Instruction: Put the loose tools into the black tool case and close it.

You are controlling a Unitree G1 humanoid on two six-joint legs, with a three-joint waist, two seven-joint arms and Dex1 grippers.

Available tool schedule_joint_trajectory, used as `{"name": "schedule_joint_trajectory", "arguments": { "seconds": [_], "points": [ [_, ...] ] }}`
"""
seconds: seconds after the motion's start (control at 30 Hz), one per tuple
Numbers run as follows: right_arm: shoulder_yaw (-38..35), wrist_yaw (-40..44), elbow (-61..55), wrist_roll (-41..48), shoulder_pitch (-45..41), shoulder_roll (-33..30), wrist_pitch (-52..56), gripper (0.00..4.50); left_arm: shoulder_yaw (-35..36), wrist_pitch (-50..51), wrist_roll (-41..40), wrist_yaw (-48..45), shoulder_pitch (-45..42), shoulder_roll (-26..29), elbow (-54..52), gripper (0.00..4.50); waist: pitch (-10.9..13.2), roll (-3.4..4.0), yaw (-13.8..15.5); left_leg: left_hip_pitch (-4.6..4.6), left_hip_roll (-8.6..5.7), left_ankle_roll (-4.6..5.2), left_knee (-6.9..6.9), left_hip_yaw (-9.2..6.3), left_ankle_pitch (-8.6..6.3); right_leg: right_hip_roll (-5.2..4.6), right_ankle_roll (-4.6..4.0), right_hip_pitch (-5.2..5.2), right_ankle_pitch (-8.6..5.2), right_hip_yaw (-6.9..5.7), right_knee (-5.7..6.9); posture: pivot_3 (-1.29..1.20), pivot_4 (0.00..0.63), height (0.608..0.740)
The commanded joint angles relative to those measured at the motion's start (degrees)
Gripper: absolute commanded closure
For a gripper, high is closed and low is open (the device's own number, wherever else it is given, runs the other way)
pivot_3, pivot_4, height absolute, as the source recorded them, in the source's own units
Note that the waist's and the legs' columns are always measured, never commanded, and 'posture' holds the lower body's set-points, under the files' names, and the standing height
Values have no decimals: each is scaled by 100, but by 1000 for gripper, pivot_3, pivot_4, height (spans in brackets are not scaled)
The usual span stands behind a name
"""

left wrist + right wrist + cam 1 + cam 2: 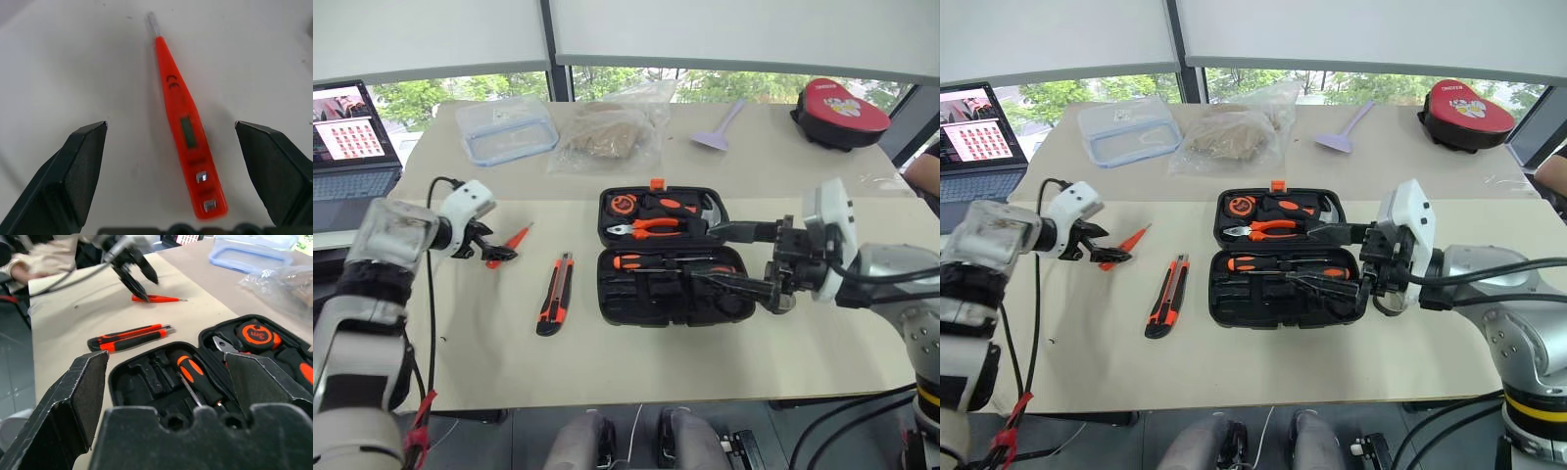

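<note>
While left tool (487,247) gapes over small screwdriver (510,244) — empty.

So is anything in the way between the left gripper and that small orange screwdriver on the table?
Nothing visible. The left gripper is open, its fingers on either side of the small orange screwdriver, which lies flat on the bare table. The utility knife lies apart, nearer the black tool case.

CE mark on the small orange screwdriver (188,129), "3m" on the tape measure (257,335) in the case
</note>
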Motion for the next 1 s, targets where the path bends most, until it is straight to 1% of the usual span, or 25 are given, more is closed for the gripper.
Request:
{"name": "schedule_joint_trajectory", "arguments": {
  "seconds": [0.03,0.1,0.2,0.3,0.37,0.43,0.5,0.53,0.57,0.63,0.7,0.73,0.8,0.87,1.0],
  "points": [
    [-278,-279,-399,220,179,-23,-31,29,-261,-593,492,70,-342,-159,874,265,0,0,-7,4,2,0,0,0,0,-7,0,0,0,3,4,0,150,728],
    [-306,-370,-437,264,244,-44,-52,0,-349,-866,659,80,-413,-193,1129,731,-1,-1,-5,9,4,0,5,0,0,-19,0,2,0,10,-1,0,150,728],
    [-364,-445,-449,309,303,-70,-67,0,-460,-1154,855,52,-457,-192,1360,1781,-5,-6,-4,18,8,-14,8,-1,-8,-54,0,0,0,40,-5,0,150,728],
    [-497,-480,-359,230,410,-141,-120,0,-389,-1230,842,-121,-519,-110,1348,2749,-6,-6,-15,26,10,-17,8,5,-10,-59,-3,-2,-1,53,6,0,150,728],
    [-589,-484,-328,174,531,-206,-148,0,-220,-1371,719,-249,-574,-28,1152,3462,-6,-6,-18,22,11,-13,8,5,-8,-59,-5,-10,-1,55,12,0,150,728],
    [-741,-425,-348,131,793,-292,-167,0,36,-1166,295,-889,-521,97,323,4093,-5,-14,-12,5,11,-6,13,6,-5,-60,-6,-27,0,54,15,0,150,728],
    [-973,-350,-385,203,1144,-340,-141,0,226,-734,-100,-1349,-393,165,-817,4095,-5,-30,-7,-30,11,0,18,5,-1,-60,-9,-61,2,53,21,0,150,728],
    [-1073,-336,-396,279,1287,-350,-106,0,238,-583,-140,-1398,-342,177,-1236,4095,-5,-31,9,-64,12,1,33,2,0,-57,-13,-88,4,49,29,0,150,728],
    [-1133,-265,-433,239,1490,-394,-134,0,191,-545,-118,-1409,-320,152,-1659,4095,-5,-30,34,-88,11,4,53,-13,1,-55,-14,-93,5,35,39,0,150,728],
    [-1145,-141,-497,16,1808,-477,-278,0,116,-394,-185,-1498,-323,14,-2317,4095,-5,-30,74,-103,7,7,79,-21,0,-53,-10,-81,6,9,33,0,150,728],
    [-1139,-145,-497,-156,1985,-510,-413,0,48,2,-411,-1660,-335,-215,-2854,4095,-5,-30,88,-98,1,9,84,-25,-1,-43,0,-58,10,0,13,0,150,728],
    [-1095,-164,-459,-253,2024,-522,-476,0,-22,109,-497,-1742,-333,-359,-3064,4095,-5,-30,87,-92,0,13,87,-24,-3,-34,7,-50,12,4,4,0,150,728],
    [-845,-110,-366,-848,2236,-599,-912,0,-250,231,-775,-2017,-261,-779,-3441,4095,-5,-30,102,-85,-1,24,93,-23,-2,-33,15,-44,13,21,3,0,150,728],
    [-811,-166,-261,-858,2280,-454,-975,0,-501,249,-800,-2114,-173,-1050,-3568,4095,-5,-31,115,-80,-1,27,95,-23,-1,-33,16,-43,12,29,5,0,150,728],
    [-765,-210,-72,-879,2201,-333,-1019,0,-912,385,-524,-1746,-217,-1524,-3372,4095,-5,-31,72,-78,4,30,95,-15,1,-20,11,-55,14,49,16,0,150,728]
  ]
}}
